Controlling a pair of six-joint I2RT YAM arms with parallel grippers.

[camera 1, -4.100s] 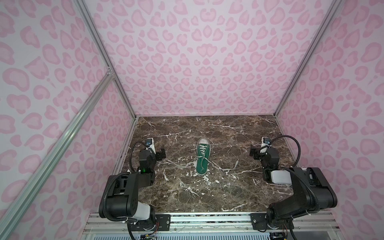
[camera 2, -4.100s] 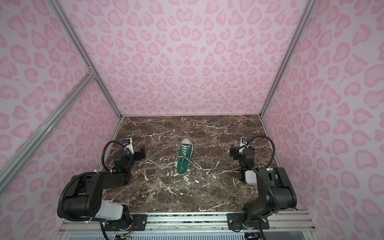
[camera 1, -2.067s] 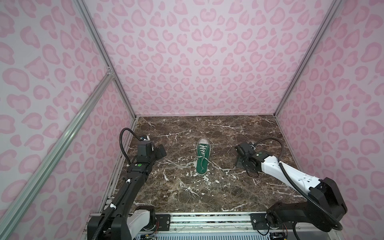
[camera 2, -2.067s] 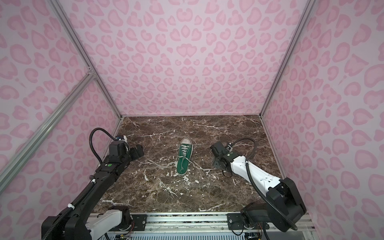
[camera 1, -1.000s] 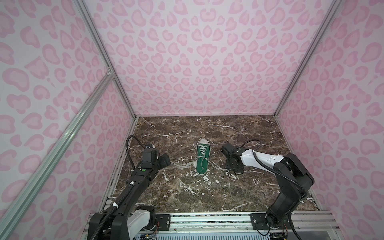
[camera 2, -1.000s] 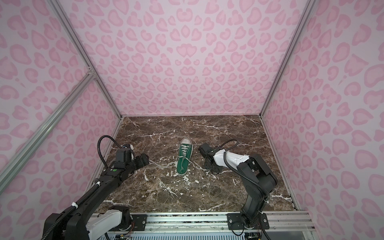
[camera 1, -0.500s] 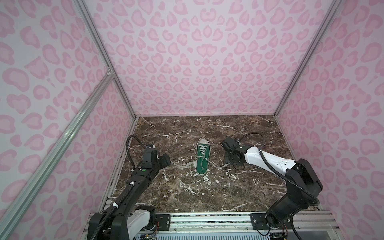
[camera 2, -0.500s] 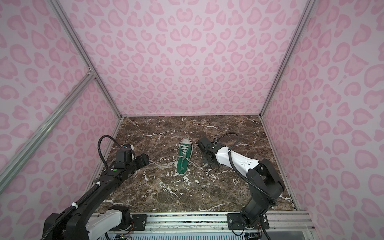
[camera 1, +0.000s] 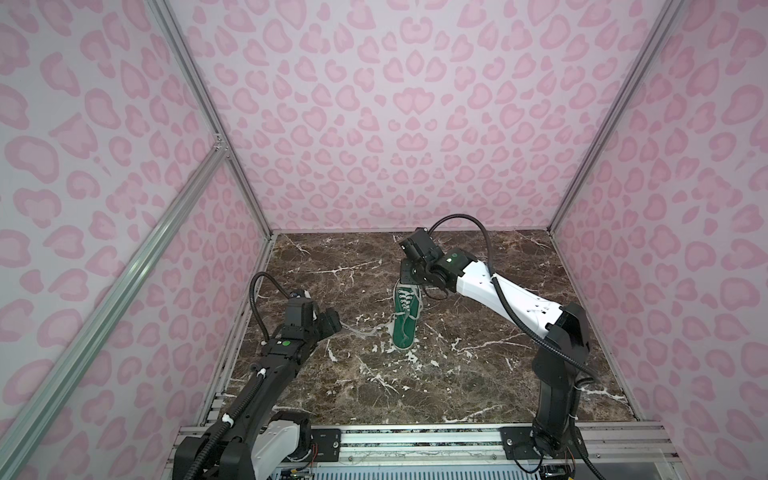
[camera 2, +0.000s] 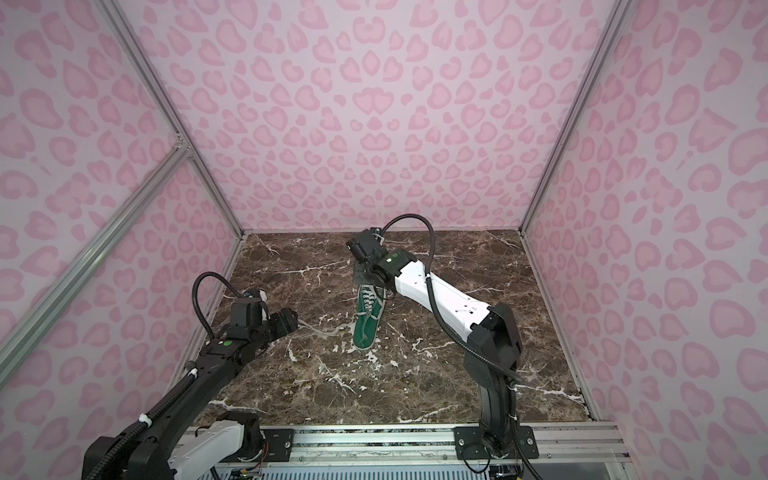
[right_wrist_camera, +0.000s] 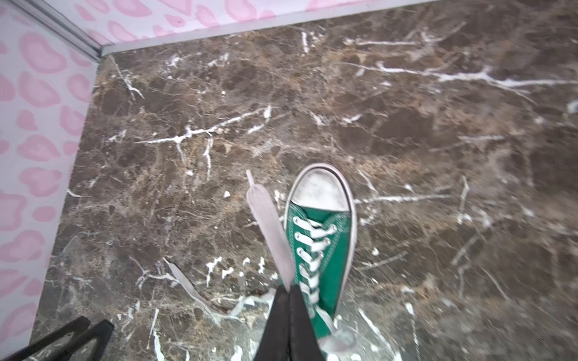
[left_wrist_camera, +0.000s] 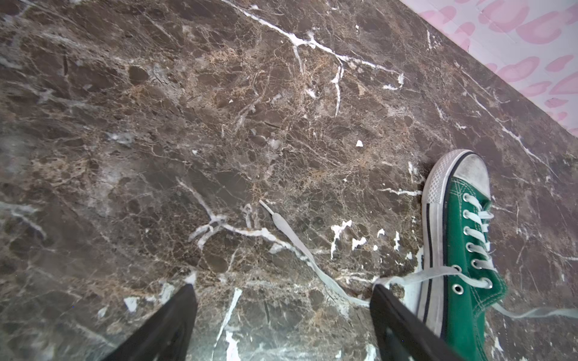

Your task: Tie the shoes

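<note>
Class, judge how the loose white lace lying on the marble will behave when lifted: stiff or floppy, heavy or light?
Probably floppy: the loose lace lies flat and wavy on the marble. Likely light, being a thin flat ribbon. It is threaded through the green sneaker, so a hard pull may drag the shoe.

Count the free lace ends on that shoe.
2. The left lace end lies flat on the table beside the shoe; the right lace end is pinched in the right hand.

Shoe point(camera 1: 404, 328) on table point(camera 1: 478, 374), left hand point(camera 1: 331, 323) leftward, right hand point(camera 1: 409, 279) above it
</note>
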